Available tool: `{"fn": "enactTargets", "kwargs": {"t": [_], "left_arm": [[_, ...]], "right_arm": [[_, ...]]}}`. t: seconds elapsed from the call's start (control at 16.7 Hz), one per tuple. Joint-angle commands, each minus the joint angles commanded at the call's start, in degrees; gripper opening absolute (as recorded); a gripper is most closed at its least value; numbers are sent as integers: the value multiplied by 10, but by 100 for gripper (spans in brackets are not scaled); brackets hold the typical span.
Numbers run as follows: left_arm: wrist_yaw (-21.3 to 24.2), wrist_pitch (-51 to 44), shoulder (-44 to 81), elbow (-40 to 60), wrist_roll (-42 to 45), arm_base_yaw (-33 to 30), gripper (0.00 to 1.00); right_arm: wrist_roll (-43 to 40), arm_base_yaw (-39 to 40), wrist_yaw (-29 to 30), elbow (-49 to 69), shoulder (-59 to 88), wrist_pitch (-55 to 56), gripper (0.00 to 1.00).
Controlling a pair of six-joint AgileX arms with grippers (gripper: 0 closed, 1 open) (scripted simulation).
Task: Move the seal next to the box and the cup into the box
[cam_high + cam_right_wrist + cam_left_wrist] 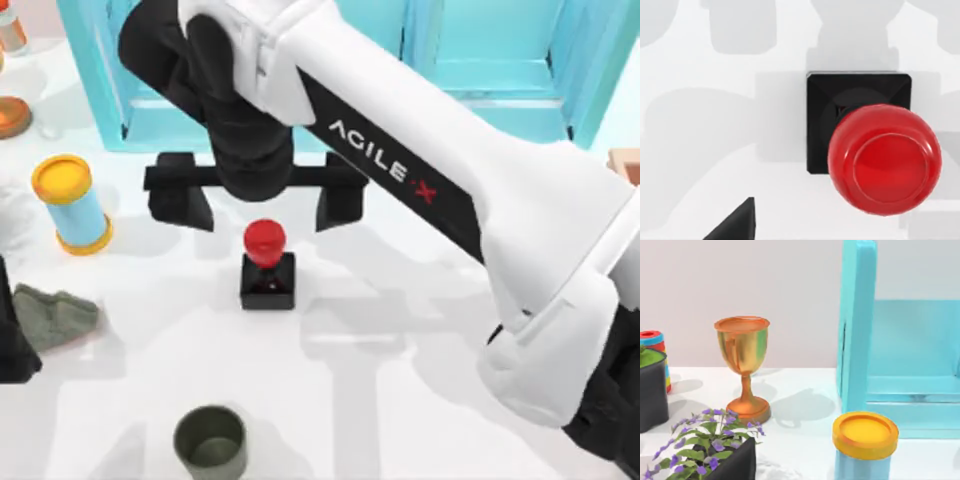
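1. Red knob over a black block: the seal [267, 264] stands upright on the white table [400, 400], below the right gripper [258, 205] and apart from it; its fingers [181, 206] are spread wide, one to each side of the knob, neither touching.
2. From the right wrist view the seal [875, 150] sits off-centre under the gripper; one fingertip [735, 222] shows at the edge, well clear of the block.
3. Handling, as a guess: small, rigid, likely light; the glossy round knob looks slippery and would roll between flat pads; the square block gives flat parallel faces, so the better hold is low on the block, or on the neck under the knob.
4. The cup [211, 443] stands upright, well away from the gripper toward the near edge, untouched; both moves remain to be done.
5. A tan corner, perhaps the box [625, 160], shows at the table's right edge, beyond the arm.
6. The left arm is parked at the left, its wrist view facing a goblet [743, 365].
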State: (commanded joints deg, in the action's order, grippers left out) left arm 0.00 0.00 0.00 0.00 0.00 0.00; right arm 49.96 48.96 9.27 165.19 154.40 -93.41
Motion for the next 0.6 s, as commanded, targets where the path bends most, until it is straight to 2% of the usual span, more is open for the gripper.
{"fn": "enactTargets", "kwargs": {"t": [0.6], "left_arm": [[0, 0, 0, 0, 0, 0, 100]], "right_arm": [[-11, -9, -2, -264, -52, 211, 100]]}}
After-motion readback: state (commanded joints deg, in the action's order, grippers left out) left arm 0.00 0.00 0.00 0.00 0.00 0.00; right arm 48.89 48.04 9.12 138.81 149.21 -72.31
